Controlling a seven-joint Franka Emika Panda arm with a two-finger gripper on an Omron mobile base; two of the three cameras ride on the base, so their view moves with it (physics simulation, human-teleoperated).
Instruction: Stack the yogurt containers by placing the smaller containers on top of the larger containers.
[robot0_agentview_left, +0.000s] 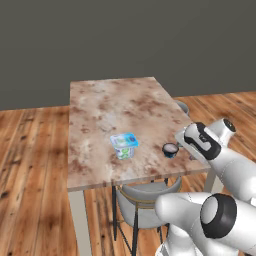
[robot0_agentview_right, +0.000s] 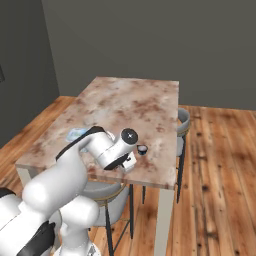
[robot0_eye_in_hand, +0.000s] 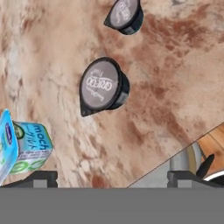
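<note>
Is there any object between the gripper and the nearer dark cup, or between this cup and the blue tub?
Nothing visible does. In the hand view, bare table lies between the open gripper and the nearer dark cup, and between that cup and the blue tub. The other dark cup sits farther away.

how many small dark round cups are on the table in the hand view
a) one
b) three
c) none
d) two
d, since a larger dark cup lies mid-frame and a smaller dark cup sits near the top edge, both apart from the light-blue yogurt tub on the marbled table.
</note>
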